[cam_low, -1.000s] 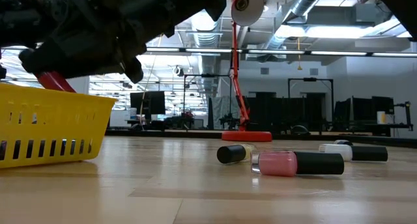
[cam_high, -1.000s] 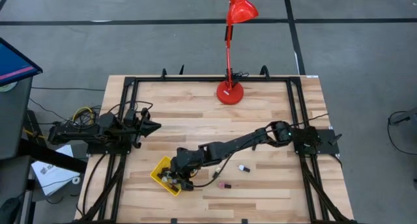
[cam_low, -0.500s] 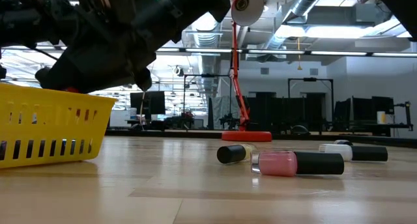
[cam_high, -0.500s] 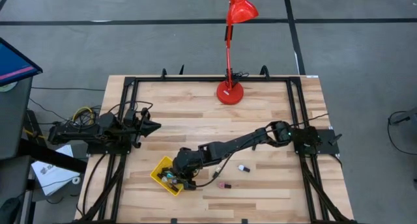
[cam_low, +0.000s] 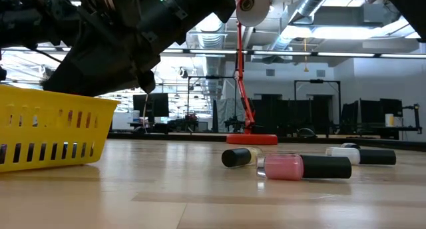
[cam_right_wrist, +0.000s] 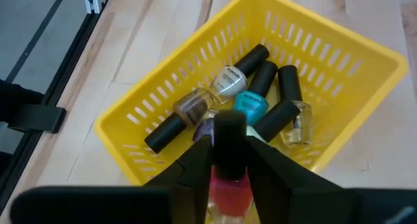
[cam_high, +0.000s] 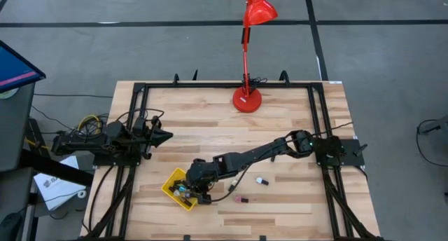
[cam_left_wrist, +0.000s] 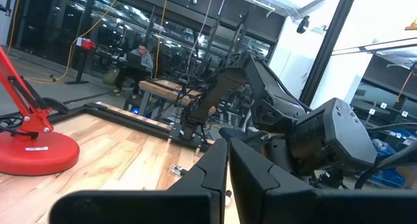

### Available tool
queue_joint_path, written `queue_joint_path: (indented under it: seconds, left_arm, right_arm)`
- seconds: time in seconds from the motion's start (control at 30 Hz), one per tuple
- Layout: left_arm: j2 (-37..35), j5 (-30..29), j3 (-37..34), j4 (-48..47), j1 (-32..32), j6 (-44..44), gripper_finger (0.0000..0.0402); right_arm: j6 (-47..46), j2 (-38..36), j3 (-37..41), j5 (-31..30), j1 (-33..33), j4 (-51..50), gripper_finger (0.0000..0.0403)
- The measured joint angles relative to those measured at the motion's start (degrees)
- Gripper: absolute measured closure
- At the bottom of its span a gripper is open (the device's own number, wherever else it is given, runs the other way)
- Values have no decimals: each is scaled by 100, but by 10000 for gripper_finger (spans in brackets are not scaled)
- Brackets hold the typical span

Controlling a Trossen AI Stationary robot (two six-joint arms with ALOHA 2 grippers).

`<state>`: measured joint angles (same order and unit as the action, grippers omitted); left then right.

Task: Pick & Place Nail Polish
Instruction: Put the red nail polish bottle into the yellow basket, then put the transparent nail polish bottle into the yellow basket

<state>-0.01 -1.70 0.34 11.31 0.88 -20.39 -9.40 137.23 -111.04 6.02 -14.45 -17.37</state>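
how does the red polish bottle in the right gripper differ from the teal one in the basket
The red black-capped nail polish bottle sits between the right gripper's fingers, lowered into the yellow slotted plastic basket; the teal black-capped nail polish bottle lies inside the basket, untouched among other bottles. Colours differ: red versus teal. Both have slim black caps.
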Motion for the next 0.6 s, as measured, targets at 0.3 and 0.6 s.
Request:
queue_joint_path:
  seconds: [0.3,0.6]
  left_arm:
    - [0,0,0,15,-2,-2,389]
    - [0,0,0,33,0,-1,389]
  right_arm:
    - [-142,-154,15,-2,87,-124,223]
    - [304,-1280,2,-432,338,-1628,205]
